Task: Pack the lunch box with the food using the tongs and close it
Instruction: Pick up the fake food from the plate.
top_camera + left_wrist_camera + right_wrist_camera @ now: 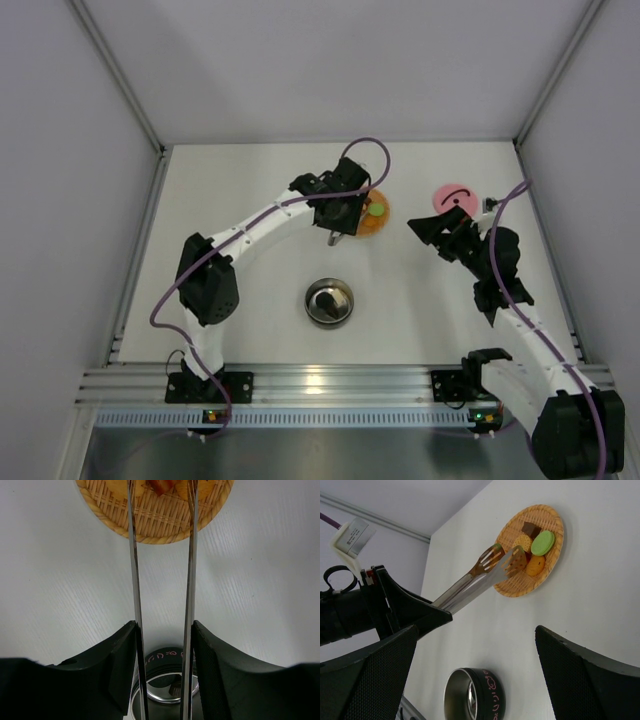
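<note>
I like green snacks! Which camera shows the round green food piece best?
The right wrist view: the bright green round food piece lies big and unblocked on the woven orange-brown plate. The top view shows only a small green dot; the left wrist view misses it.

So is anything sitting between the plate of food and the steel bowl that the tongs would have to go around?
Nothing visible does. Only bare table lies between the woven plate and the lunch box, whose mouth is uncovered; its pink lid lies off to the right. The tongs reach over the plate.
</note>
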Robot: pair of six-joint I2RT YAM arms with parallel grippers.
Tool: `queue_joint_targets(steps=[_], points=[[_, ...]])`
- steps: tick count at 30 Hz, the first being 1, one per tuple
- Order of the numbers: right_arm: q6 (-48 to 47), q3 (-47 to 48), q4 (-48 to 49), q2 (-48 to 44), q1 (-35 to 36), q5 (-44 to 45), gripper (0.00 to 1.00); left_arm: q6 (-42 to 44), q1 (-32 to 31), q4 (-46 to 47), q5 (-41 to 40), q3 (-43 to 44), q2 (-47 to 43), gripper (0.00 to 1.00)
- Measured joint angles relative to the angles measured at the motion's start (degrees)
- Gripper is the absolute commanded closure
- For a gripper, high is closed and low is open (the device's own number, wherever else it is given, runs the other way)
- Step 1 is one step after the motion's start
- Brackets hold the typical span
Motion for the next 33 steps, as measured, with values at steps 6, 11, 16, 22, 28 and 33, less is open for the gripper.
queue_joint_targets(steps=[6,11,16,22,28,33], points=[[0.0,0.0,0.0,0.0,0.0,0.0,0.01,0.2,0.3,0.0,-0.1,0.1,1.2,0.48],[0.0,0.0,0.0,0.0,0.0,0.0,0.01,0.6,0.4,0.0,0.3,0.1,1.5,0.49],[-0.1,0.0,0.0,0.0,0.0,0.0,0.01,1.0,0.5,0.0,0.7,0.3,2.3,0.5],[-0.1,0.0,0.0,0.0,0.0,0.0,0.01,1.2,0.6,0.0,1.8,0.3,2.9,0.53],[-0.1,0.0,0.0,0.0,0.0,0.0,0.01,1.2,0.6,0.0,1.9,0.3,3.0,0.57],[-0.1,0.0,0.0,0.0,0.0,0.0,0.0,1.3,0.6,0.0,2.1,0.3,3.0,0.62]])
